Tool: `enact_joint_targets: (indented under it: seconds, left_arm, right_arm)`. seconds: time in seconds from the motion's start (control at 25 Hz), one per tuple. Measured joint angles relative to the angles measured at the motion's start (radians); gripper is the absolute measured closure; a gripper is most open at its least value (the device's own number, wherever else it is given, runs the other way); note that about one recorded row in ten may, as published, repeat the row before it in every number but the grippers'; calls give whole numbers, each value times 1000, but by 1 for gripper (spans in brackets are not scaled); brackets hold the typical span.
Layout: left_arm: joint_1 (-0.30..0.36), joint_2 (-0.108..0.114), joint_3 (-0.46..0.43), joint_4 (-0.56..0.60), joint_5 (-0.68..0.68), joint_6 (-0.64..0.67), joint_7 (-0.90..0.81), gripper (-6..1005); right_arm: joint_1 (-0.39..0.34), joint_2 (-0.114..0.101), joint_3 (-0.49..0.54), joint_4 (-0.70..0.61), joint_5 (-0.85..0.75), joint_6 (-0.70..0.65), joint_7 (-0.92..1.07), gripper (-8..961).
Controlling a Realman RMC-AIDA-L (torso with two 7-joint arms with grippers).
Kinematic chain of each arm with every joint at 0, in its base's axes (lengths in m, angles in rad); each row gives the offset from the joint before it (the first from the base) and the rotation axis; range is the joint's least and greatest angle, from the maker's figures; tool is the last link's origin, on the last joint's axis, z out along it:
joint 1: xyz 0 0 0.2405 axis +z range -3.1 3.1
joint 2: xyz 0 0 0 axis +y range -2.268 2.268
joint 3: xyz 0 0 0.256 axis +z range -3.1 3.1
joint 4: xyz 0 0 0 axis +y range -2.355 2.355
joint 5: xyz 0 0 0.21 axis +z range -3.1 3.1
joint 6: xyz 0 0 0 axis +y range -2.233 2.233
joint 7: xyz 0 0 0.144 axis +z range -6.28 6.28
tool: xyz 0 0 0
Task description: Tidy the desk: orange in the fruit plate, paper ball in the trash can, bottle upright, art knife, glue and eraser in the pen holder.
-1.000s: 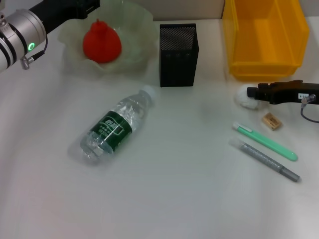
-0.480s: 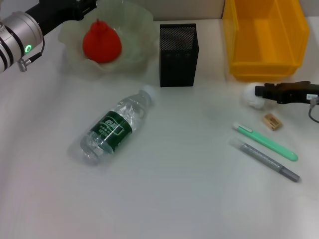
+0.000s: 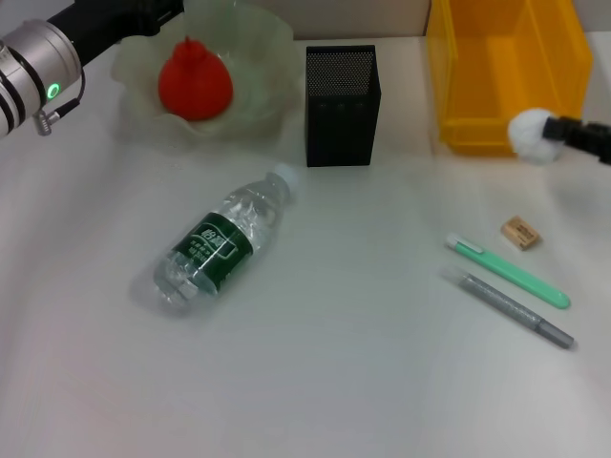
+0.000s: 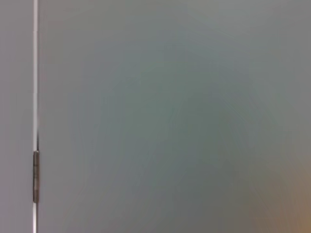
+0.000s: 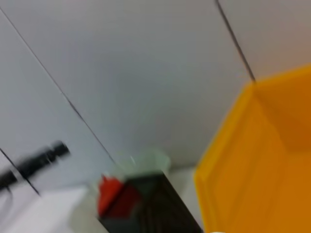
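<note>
The white paper ball hangs above the table in front of the yellow trash can, with my right gripper shut on it at the right edge. The orange sits in the pale green fruit plate. In front of the plate the bottle lies on its side. The black mesh pen holder stands at the back middle. The tan eraser, the green art knife and the grey glue stick lie at the right. My left arm is parked at the back left.
The right wrist view looks past the trash can's wall toward the pen holder, the orange and my left arm. The left wrist view shows only a grey wall.
My right gripper has lifted the paper ball off the table and carried it back and to the right, up to the trash can's front. The left arm has barely moved.
</note>
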Motion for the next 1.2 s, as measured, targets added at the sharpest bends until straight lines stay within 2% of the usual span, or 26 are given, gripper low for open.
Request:
enact_joint_targets:
  seconds: [0.16, 0.32, 0.44, 0.56, 0.8, 0.92, 1.08, 1.2]
  left_arm:
    - [0, -1, 4, 1, -11, 1, 1, 292]
    - [3, -2, 4, 1, -11, 7, 1, 292]
    - [11, -2, 4, 1, -12, 24, -4, 293]
    - [25, -2, 4, 1, -12, 60, -14, 293]
    - [49, 1, 18, 5, -8, 133, -55, 294]
    - [77, 4, 106, 51, -4, 180, -134, 294]
    - [138, 6, 330, 202, -3, 205, -332, 295]
    - [184, 9, 484, 334, 10, 204, -503, 295]
  right_arm:
    - [-15, -2, 55, 10, 133, -52, -72, 671]
    - [-6, -1, 60, 39, 229, -42, -151, 671]
    - [20, 4, 61, 72, 308, 8, -250, 671]
    - [73, 8, 61, 124, 362, 117, -366, 673]
    - [143, 10, 50, 174, 365, 243, -443, 651]
    - [168, 23, 48, 179, 365, 285, -482, 635]
    - [186, 30, 44, 180, 358, 323, -488, 612]
    - [191, 30, 27, 183, 355, 339, -488, 559]
